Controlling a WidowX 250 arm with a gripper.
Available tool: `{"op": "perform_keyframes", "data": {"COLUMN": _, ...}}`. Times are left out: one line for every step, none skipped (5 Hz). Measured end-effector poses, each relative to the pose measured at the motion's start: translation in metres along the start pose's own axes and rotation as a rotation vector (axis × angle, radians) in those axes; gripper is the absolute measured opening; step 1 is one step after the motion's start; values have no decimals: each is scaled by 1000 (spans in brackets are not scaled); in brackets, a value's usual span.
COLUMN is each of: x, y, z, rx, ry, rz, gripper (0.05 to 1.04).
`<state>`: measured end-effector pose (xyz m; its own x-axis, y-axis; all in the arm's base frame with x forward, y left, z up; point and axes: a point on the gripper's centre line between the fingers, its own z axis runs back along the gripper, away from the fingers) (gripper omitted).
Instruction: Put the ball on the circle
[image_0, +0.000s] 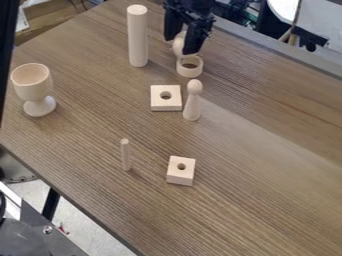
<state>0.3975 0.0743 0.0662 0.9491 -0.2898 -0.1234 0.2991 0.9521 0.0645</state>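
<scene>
Wooden table, near ring gripper pinches ball, likely light, hard, slippery, best held across its middle

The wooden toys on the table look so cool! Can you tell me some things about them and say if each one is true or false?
1. The ball is between the gripper's two fingers. True.
2. The cup is lying on its side. False: it stands upright on its foot.
3. The big square block and the small block each have a hole in the top. True.
4. The ring is inside the cup. False: it sits on the table, near the gripper.
5. The thin peg is stuck in the small block's hole. False: it stands apart from that block, on the table.
</scene>
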Motion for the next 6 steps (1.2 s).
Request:
{"op": "perform_keyframes", "data": {"x": 2, "y": -3, "z": 0, "rx": 4, "ry": -3, "rz": -9, "gripper": 728}}
{"op": "perform_keyframes", "data": {"x": 2, "y": -5, "z": -5, "rx": 2, "ry": 13, "rz": -7, "gripper": 728}}
{"op": "perform_keyframes", "data": {"x": 1, "y": -6, "z": -10, "rx": -8, "ry": 32, "rz": -8, "gripper": 774}}
{"op": "perform_keyframes", "data": {"x": 0, "y": -7, "z": -10, "rx": -15, "ry": 44, "rz": -11, "gripper": 997}}
{"op": "perform_keyframes", "data": {"x": -1, "y": -7, "z": -10, "rx": -13, "ry": 44, "rz": -13, "gripper": 999}}
{"op": "perform_keyframes", "data": {"x": -1, "y": -5, "z": -4, "rx": 1, "ry": 34, "rz": -4, "gripper": 999}}
